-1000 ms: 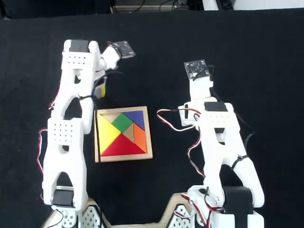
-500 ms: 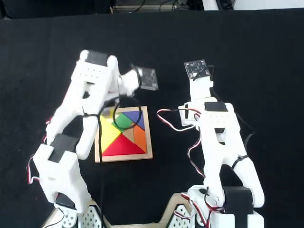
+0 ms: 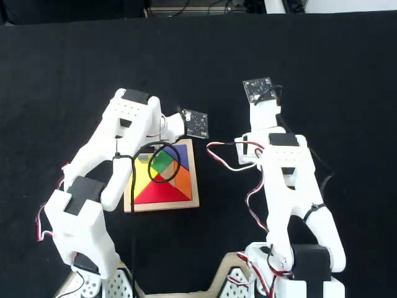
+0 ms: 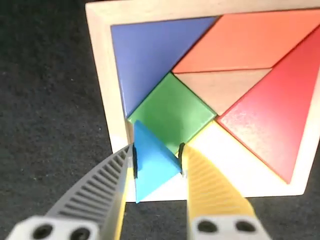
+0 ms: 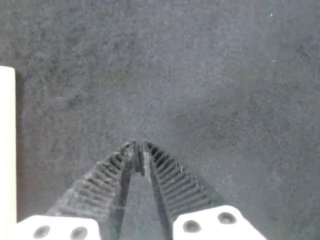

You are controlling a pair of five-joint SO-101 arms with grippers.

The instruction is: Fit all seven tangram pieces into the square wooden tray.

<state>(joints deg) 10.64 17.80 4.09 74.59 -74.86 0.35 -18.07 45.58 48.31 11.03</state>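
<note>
From the high view, I see the square wooden tray [image 3: 162, 205] lying flat on the black desk [image 3: 310, 62], between my two arms. The white left arm [image 3: 118, 155] bends over the tray's far corner on its own side. The white right arm [image 3: 285, 180] is off to the other side, apart from the tray. In the tray I can see a big yellow triangle [image 3: 141, 180], a big red triangle [image 3: 162, 194], an orange piece [image 3: 183, 180] and a green square [image 3: 162, 162]. A thin black cable [image 3: 155, 178] loops over the green square.

From the left wrist view, the left jaws are pinched on a small light blue triangle [image 4: 152, 160], one on each side of it. The triangle's tip is right by the green square's corner, at the tray's edge. I cannot tell if it touches the tray. A dark blue piece [image 4: 147, 57] sits next to the green square, and a plain tan wooden triangle [image 4: 225, 87] sits between the orange piece and the red triangle. All of these lie flat inside the tray.

From the right wrist view, the right jaws are closed tight at the tips with nothing between them. They are over the bare black desk. The tray's pale edge is off to one side, apart from them.
</note>
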